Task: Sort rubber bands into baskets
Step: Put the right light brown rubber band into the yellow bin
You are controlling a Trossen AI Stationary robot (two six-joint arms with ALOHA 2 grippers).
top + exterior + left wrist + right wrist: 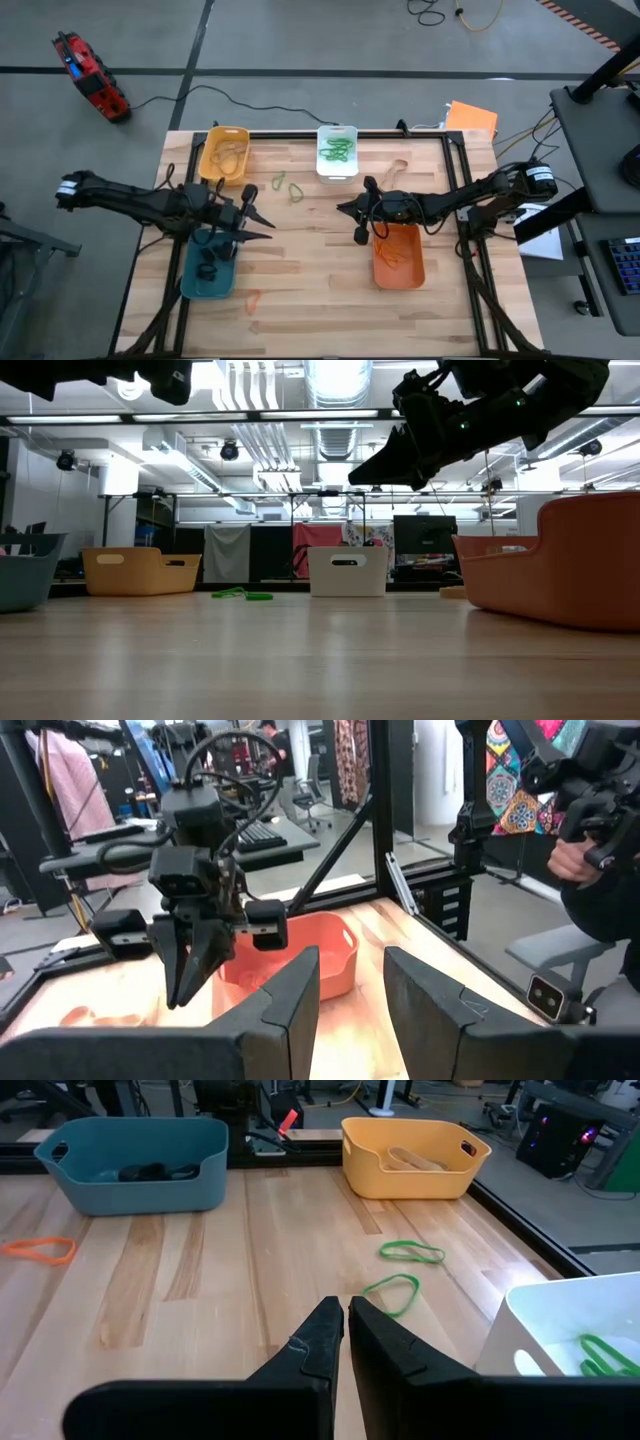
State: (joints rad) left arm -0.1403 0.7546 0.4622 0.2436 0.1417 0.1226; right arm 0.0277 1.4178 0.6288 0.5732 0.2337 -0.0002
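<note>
Four baskets stand on the wooden table: yellow (225, 152) with tan bands, white (337, 152) with green bands, teal (208, 265) with black bands (150, 1172), and orange (398, 255). Two green rubber bands (288, 188) lie flat on the wood between yellow and white; they also show in the right wrist view (392, 1292). An orange band (38, 1248) lies flat near the teal basket. My left gripper (262, 215) is open and empty, raised beside the teal basket's far right corner. My right gripper (338, 1320) is shut and empty, raised by the orange basket's far left corner.
A black frame rail (300, 135) runs around the table's edges. A tan band (395, 168) lies right of the white basket. Bare wood lies between the two grippers and along the near edge. A person (590, 840) sits beyond the table's near edge.
</note>
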